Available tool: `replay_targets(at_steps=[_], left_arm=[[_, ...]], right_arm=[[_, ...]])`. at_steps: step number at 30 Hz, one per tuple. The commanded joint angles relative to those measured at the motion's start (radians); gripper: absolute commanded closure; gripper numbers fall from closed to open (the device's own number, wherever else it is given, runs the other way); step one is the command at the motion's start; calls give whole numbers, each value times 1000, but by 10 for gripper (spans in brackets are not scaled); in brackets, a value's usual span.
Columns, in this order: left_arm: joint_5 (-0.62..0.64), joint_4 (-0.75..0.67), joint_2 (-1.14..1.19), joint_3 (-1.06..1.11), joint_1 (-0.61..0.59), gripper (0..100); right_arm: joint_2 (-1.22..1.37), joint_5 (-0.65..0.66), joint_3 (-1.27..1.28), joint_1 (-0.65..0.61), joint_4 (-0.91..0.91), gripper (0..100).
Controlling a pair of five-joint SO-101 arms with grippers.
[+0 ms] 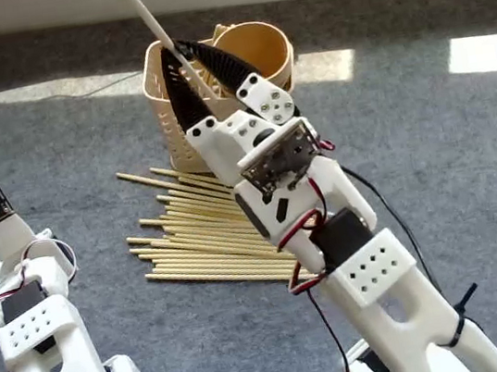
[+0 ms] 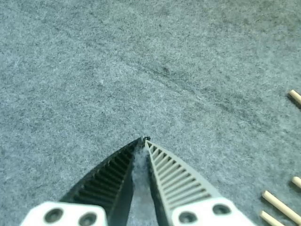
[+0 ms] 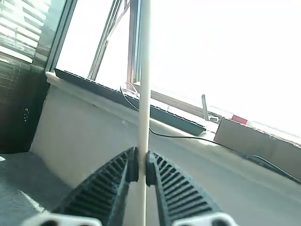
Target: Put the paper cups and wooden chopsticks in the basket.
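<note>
My right gripper [image 1: 178, 51] hangs over the cream basket [image 1: 168, 114], shut on one wooden chopstick [image 1: 148, 16] that sticks up past the top of the high view. The same chopstick [image 3: 143, 94] stands upright between the fingertips of the right gripper [image 3: 142, 165]. A paper cup [image 1: 270, 47] sits inside the basket. Several more chopsticks [image 1: 200, 240] lie in a loose pile on the carpet in front of the basket. My left gripper [image 2: 142, 141] points down at bare carpet to the left of the pile, its fingers shut on nothing.
Grey carpet [image 1: 449, 147] covers the whole floor. Ends of a few chopsticks [image 2: 280, 205] lie close to the left gripper. A wall and a window ledge [image 3: 113, 94] with a cable lie behind the basket.
</note>
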Motion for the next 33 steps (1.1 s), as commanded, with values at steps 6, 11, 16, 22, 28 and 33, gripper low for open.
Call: replay_targets(at_steps=[6, 11, 16, 22, 28, 33], left_arm=[[-3, -18, -27, -2, 24, 986], [-3, -18, -27, -2, 24, 986], [-3, -18, -27, -2, 24, 986], [-3, -18, -27, -2, 24, 986], [-5, -20, -27, -2, 24, 986], [-6, -20, -27, -2, 24, 986]], right_arm=[[165, -8, -5, 13, -229, 992], [271, -8, -7, 15, -329, 992], [357, -8, -7, 51, -401, 992], [424, -8, -5, 74, -414, 992], [430, -9, -5, 68, -406, 989], [435, -9, 2, 68, -403, 988]])
